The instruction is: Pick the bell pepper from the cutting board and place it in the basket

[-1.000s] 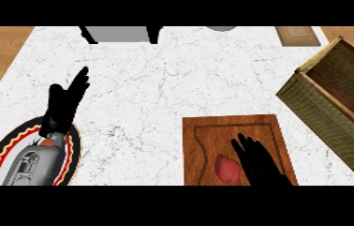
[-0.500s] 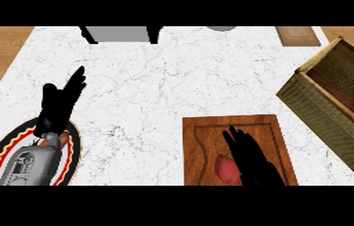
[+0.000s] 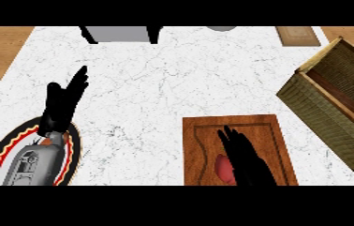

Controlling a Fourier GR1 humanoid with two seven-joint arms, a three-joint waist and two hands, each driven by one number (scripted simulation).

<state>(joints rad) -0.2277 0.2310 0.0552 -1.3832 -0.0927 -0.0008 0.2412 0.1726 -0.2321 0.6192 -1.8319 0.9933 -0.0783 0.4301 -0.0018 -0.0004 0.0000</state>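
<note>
Looking steeply down on a white marble counter (image 3: 173, 89). Finding the bell pepper (image 3: 223, 168), red, at the lower middle of the frame, lying on the wooden cutting board (image 3: 266, 131) near that board's lower edge. Seeing only the pepper's left part, with the right robot hand (image 3: 243, 161) covering the remainder. Holding that robot hand's fingers (image 3: 232, 140) straight and close together, pointing toward the top of the frame, curling round nothing. Not being able to tell whether the palm is touching the pepper or hanging above it. Noting the basket (image 3: 321, 98), woven and box-shaped, at the right edge of the frame, up and right of the board and apart from it. Resting the left robot hand (image 3: 62, 103) at the left of the frame, open, fingers straight and pointing up, above the upper rim of a round plate (image 3: 71, 147) banded in black, red and yellow, with the grey forearm (image 3: 31, 164) lying across that plate. Showing along the upper edge a grey block (image 3: 121, 33) with black sides, a grey round thing (image 3: 221, 28) cut off by the frame, and a small brown tile (image 3: 297, 35) at the upper right.
</note>
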